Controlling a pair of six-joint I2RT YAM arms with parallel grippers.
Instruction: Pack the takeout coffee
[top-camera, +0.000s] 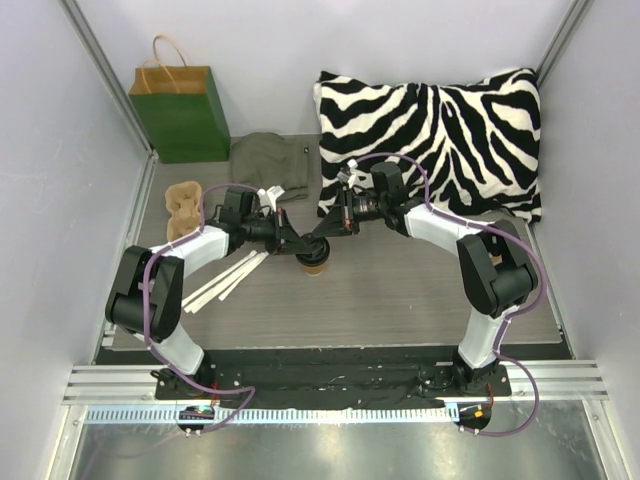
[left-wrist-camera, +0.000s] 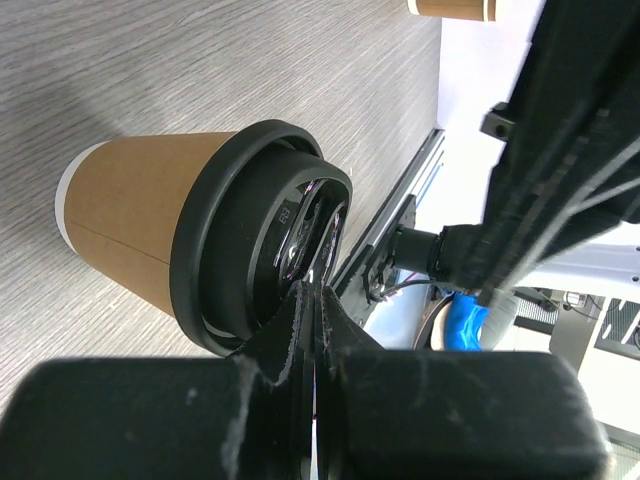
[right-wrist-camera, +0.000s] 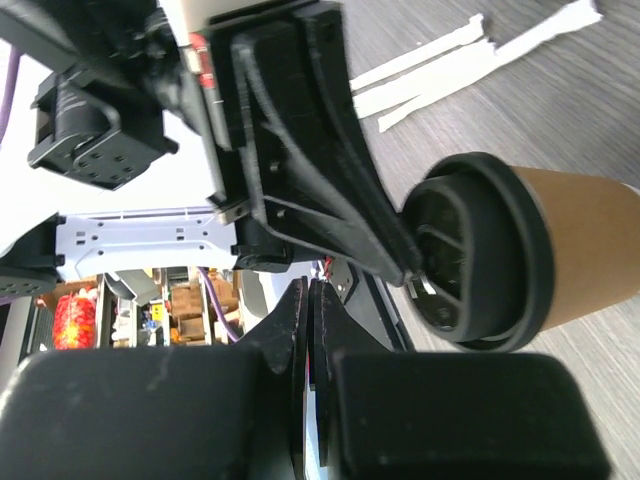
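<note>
This is a robotics lab test cell: a left arm (top-camera: 190, 255) and a right arm (top-camera: 470, 250) are bolted to a black base plate (top-camera: 330, 372) beside an aluminium rail (top-camera: 110, 383) at the near edge of a grey wood-grain table (top-camera: 400, 300), boxed in by plain white panels (top-camera: 50, 200) in metal framing (top-camera: 105, 70). The things on it look like staged props (a green paper bag (top-camera: 185, 115), a zebra-print pillow (top-camera: 430, 135), an olive cloth (top-camera: 270, 160), a pulp cup tray (top-camera: 183, 205), the takeout coffee (top-camera: 315, 262)). The right wrist view glimpses colourful workshop clutter (right-wrist-camera: 110, 305) beyond the table.

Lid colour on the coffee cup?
Black lid on the tan cup; clearest in the left wrist view.
</note>
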